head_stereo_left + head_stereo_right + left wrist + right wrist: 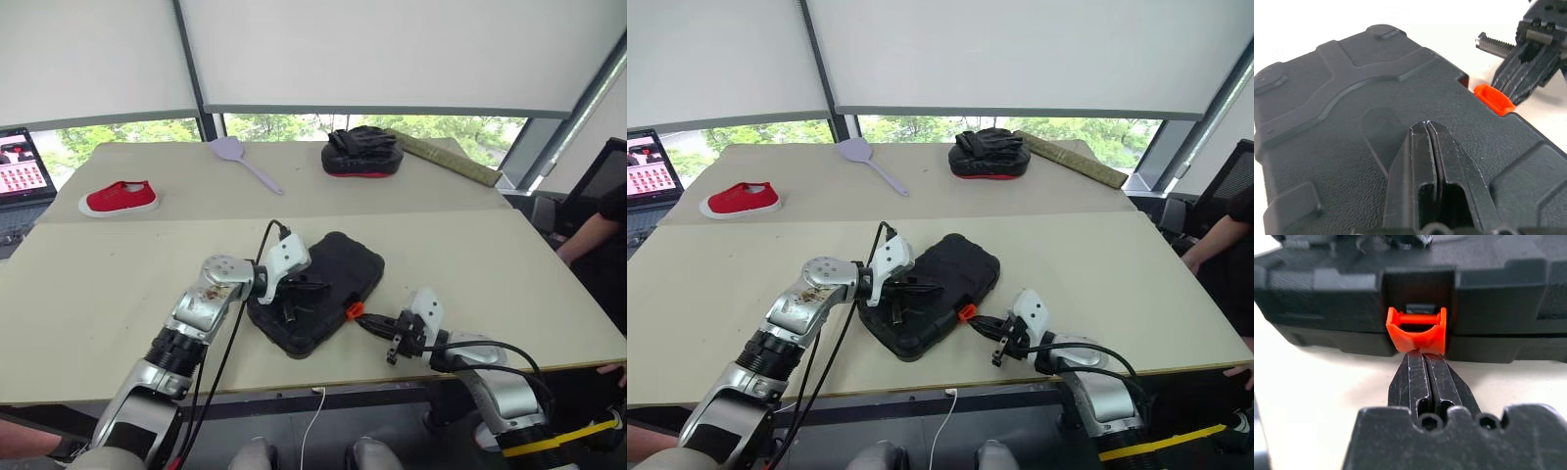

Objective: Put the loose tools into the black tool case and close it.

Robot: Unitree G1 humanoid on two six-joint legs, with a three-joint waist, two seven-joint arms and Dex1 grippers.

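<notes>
Black tool case (323, 289) lying closed, left gripper (1427, 128) pressing its lid, fingers together, right gripper (1425, 355), fingers together, touching orange latch (1417, 330) at near-right edge.

The black tool case (318, 292) is seen lying flat and closed on the desk (118, 294), set diagonally, its small orange latch (1417, 331) hanging unfastened at the near edge.

Bright window daylight, soft shadows, washed-out wrist views, blurred close edges
</notes>
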